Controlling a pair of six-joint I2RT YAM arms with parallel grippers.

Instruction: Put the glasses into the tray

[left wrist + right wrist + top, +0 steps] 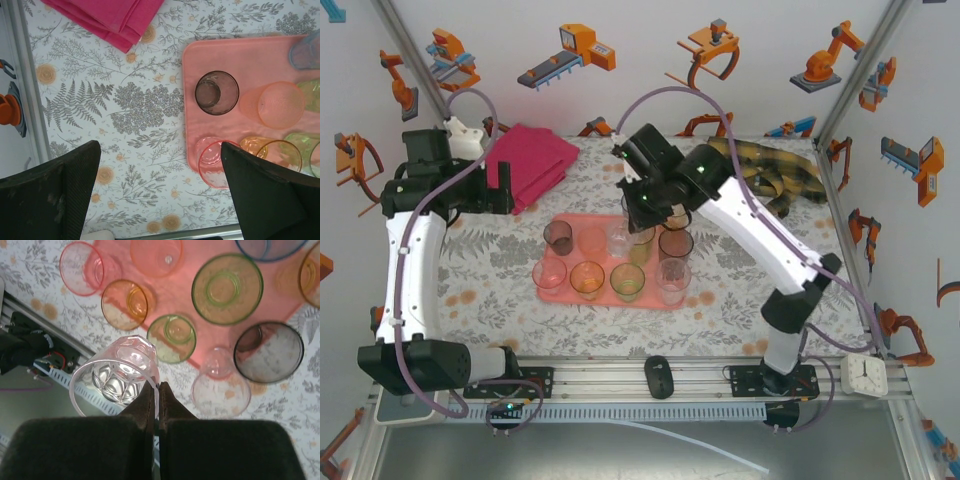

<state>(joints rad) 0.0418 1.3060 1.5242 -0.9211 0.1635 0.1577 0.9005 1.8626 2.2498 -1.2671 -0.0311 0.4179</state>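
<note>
The salmon-pink tray (pixel 610 297) lies mid-table with several glasses standing on it, among them a smoky dark one (pixel 558 236), a pink one (pixel 549 273), an amber one (pixel 587 278) and a green one (pixel 627 281). My right gripper (pixel 645 205) hovers over the tray's far edge. In the right wrist view its fingertips (pixel 157 385) are shut on the rim of a clear faceted glass (pixel 117 375), tilted above the tray's glasses. My left gripper (pixel 160 165) is open over bare tablecloth, left of the tray (pixel 225 55), with the pink glass (pixel 217 162) by its right finger.
A folded magenta cloth (pixel 530 160) lies at the back left near the left gripper (pixel 500 185). A plaid cloth (pixel 775 170) lies at the back right. A white tray (pixel 463 135) sits in the near left corner. A small white clock (pixel 865 372) rests on the front rail.
</note>
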